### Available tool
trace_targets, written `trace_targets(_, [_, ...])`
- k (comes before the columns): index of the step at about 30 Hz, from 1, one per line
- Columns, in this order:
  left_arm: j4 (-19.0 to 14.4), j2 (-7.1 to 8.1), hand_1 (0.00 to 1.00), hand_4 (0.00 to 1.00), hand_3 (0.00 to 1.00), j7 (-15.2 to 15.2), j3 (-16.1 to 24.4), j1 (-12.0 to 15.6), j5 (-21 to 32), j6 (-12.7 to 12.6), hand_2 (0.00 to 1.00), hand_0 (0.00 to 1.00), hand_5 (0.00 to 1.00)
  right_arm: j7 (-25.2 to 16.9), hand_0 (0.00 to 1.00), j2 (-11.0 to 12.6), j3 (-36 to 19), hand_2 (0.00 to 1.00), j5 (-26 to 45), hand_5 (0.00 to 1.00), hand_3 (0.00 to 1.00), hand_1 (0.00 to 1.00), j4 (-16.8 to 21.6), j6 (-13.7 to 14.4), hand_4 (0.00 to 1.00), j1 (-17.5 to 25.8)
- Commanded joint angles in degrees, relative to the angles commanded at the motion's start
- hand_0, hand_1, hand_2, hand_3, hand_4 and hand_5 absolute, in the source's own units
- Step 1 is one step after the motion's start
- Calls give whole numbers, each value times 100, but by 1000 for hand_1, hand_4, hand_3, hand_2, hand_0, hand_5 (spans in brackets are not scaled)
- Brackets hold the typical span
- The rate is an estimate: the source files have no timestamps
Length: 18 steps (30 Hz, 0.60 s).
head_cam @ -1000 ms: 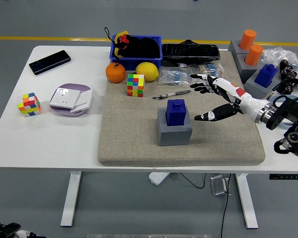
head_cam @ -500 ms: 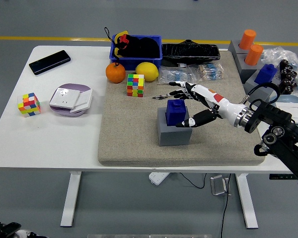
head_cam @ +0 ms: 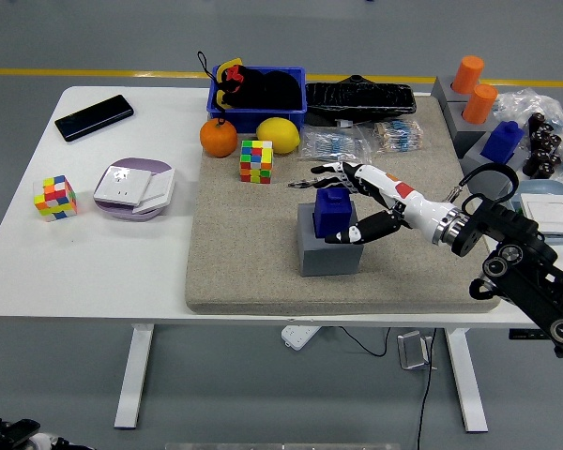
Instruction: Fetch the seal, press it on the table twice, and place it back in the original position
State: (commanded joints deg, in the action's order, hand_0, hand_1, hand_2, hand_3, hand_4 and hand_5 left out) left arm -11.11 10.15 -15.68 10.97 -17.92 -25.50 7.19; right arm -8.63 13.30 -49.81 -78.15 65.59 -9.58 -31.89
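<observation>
The seal is a dark blue block (head_cam: 331,212) standing upright in a grey square holder (head_cam: 325,248) near the middle of the beige mat. My right hand (head_cam: 342,202) reaches in from the right and brackets the seal: its fingers (head_cam: 328,172) spread just behind the seal's top, the thumb (head_cam: 349,233) at its front right side. The hand is open around the seal and the fingers are not closed on it. The left arm is mostly out of view.
A Rubik's cube (head_cam: 256,160), an orange (head_cam: 218,138), a lemon (head_cam: 277,135) and a blue bin (head_cam: 257,94) lie behind the seal. Plastic packets (head_cam: 357,142) sit behind my hand. Grey holders with orange and blue seals (head_cam: 476,112) stand at the right.
My right hand has moved left across the mat from well right of the seal to around it, the fingers now reaching past its top.
</observation>
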Motion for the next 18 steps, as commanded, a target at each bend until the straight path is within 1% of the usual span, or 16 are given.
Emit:
trace_targets(1, [-1,0,690,674,747,1,-4,-1,4,1,680,716,250,-11,708,-1,14,689,7,2,813,694,-15,25,976,1])
trace_targets(2, [-2,-1,690,674,747,4,-13,-2,12,1,680,717,250,-23,696,-6,24,647,9,2,761,639,-36,54,916,7])
trace_targets(7, [-6,-9,690,674,747,16,-44,-7,41,2,680,717,250,-91,696,-31,59,647,-5,2,761,639,-96,241,916,29])
trace_targets(8, [-6,-10,690,675,747,13,-39,-6,35,3,679,716,249,-103,616,-33,67,569,-5,2,694,554,-104,270,828,29])
trace_targets(13, [-4,-18,690,675,747,15,-40,7,31,5,679,716,249,-153,616,-31,91,569,-28,2,694,554,-159,415,828,37])
trace_targets(14, [-4,-19,690,676,747,19,-49,7,43,4,680,716,250,-154,566,-32,91,475,-32,2,577,469,-172,426,776,39])
trace_targets(18, [-2,-26,690,676,747,26,-70,5,70,4,680,716,250,-191,566,-38,102,475,-24,2,577,469,-207,515,776,43])
